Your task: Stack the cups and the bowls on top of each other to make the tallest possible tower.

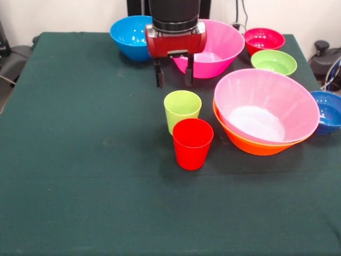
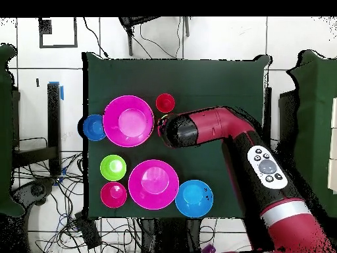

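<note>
My gripper (image 1: 173, 80) is open and empty, hanging well above the table behind the lime green cup (image 1: 182, 108). The red cup (image 1: 192, 143) stands upright right in front of the green one, touching it; it also shows in the overhead view (image 2: 165, 103). To the right, a big pink bowl (image 1: 266, 104) sits nested in the big orange bowl (image 1: 248, 145), tilted toward the camera. The second big pink bowl (image 1: 216, 50) stands behind the gripper. The light blue bowl (image 1: 129, 36), small magenta-red bowl (image 1: 264, 40), green bowl (image 1: 274, 62) and dark blue bowl (image 1: 329, 111) stand apart. The red-orange bowl is visible under the nested pink bowl.
The dark green table (image 1: 80, 160) carries all the objects in its far and right parts. In the overhead view the red arm (image 2: 220, 128) reaches in from the lower right and covers the lime green cup. Cables lie on the floor around the table.
</note>
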Robot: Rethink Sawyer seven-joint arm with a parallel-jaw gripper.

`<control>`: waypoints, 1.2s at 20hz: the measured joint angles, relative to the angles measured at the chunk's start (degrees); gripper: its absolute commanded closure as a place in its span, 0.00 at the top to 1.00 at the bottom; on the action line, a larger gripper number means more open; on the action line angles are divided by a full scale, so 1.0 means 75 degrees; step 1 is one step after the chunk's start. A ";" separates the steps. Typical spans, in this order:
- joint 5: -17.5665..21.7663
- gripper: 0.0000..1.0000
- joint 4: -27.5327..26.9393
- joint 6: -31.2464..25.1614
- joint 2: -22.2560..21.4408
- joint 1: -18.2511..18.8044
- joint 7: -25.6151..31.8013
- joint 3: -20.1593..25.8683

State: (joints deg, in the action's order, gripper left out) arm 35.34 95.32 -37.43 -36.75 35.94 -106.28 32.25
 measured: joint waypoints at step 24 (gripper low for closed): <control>0.0561 1.00 -0.0104 -0.0002 0.0246 -0.0072 0.0000 -0.0081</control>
State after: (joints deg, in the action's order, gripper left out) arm 39.55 94.54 -37.44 -34.90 35.40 -106.28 31.64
